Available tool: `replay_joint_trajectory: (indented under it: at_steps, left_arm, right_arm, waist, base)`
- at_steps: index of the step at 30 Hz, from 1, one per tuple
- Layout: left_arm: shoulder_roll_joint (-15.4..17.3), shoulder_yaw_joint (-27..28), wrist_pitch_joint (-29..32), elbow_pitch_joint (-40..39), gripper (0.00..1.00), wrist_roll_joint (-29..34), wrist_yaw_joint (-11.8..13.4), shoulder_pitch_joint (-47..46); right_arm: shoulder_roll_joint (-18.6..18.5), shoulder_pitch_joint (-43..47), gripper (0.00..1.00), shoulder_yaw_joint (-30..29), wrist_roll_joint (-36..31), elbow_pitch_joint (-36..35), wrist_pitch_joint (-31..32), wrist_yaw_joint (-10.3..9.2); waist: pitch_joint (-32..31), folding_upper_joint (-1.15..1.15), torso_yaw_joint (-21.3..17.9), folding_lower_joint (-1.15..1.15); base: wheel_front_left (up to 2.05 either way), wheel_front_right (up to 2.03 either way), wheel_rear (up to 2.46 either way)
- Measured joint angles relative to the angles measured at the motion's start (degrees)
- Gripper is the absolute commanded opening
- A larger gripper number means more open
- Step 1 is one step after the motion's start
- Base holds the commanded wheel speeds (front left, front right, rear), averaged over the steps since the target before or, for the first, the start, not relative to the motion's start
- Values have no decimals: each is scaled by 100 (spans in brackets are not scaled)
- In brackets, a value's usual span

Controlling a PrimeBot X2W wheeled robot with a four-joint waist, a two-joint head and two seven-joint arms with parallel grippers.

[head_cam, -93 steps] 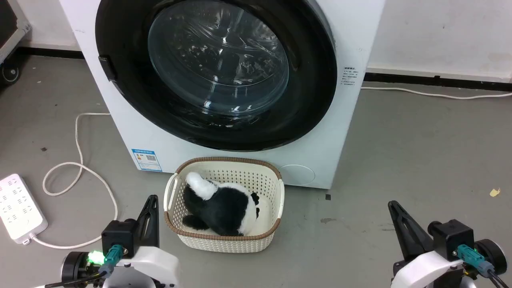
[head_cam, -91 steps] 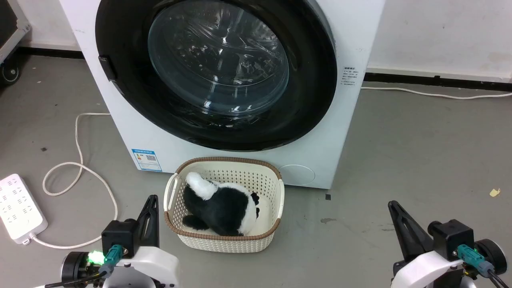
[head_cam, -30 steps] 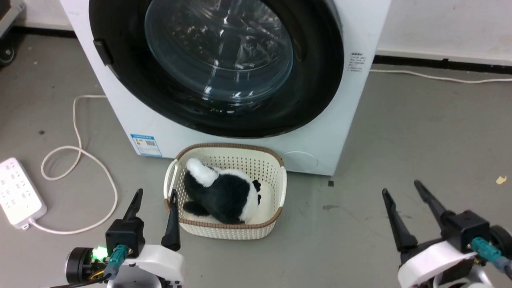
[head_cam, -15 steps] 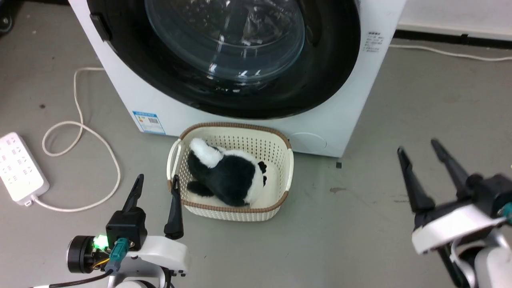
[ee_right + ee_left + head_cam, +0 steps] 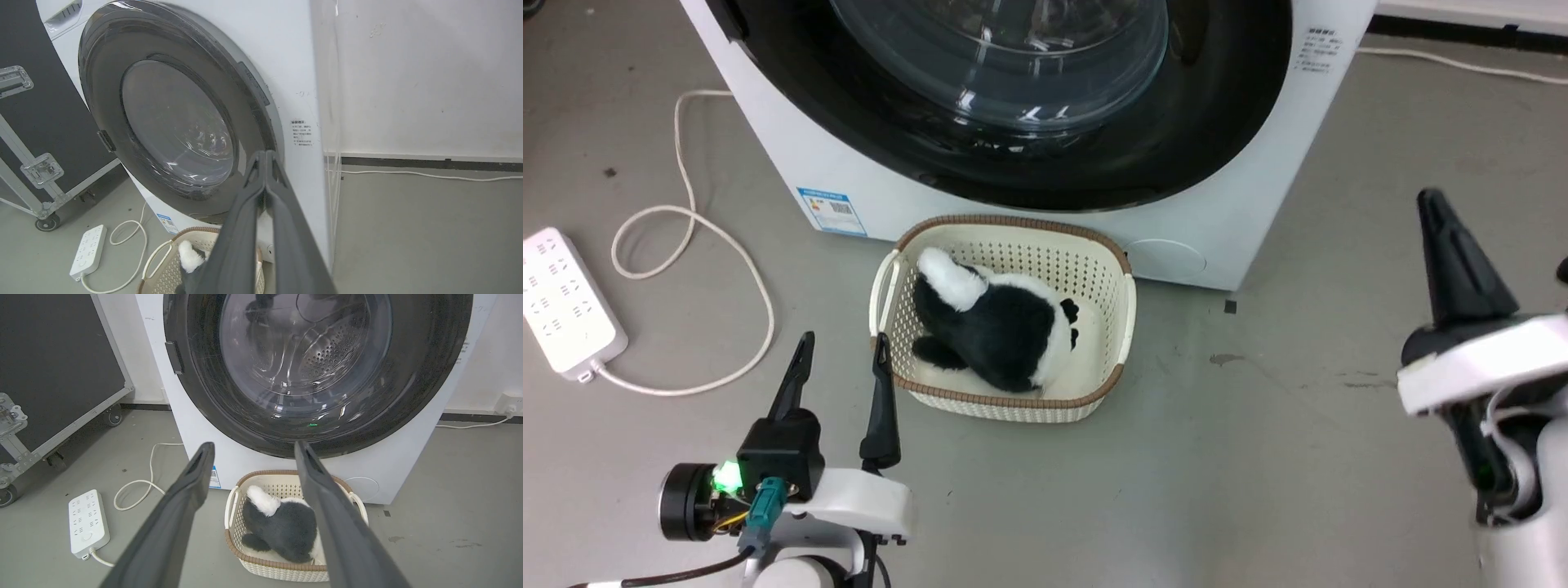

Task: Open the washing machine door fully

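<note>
Grey floor (image 5: pixel 1339 392) stretches right of the washing machine (image 5: pixel 1258 163).

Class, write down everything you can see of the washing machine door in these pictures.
The washing machine door is a large round glossy black disc, almost as wide as the white washing machine. A bulging clear glass bowl fills its centre, showing the perforated steel drum behind. A small dark tab sits on one edge. It is shut, flat against the machine's front, and nothing else touches it.
</note>
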Motion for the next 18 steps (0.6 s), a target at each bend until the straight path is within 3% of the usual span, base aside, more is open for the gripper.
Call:
replay_joint_trajectory:
  at_steps: [18]
  left_arm:
    - [-2, -259, -220, -73, 100, -15, 172, -212]
  right_arm:
    - [-76, -1266, 0, -319, 1369, 649, 833, -1]
  waist:
    - [495, 0, 298, 0]
  base:
    - [0, 0, 0]
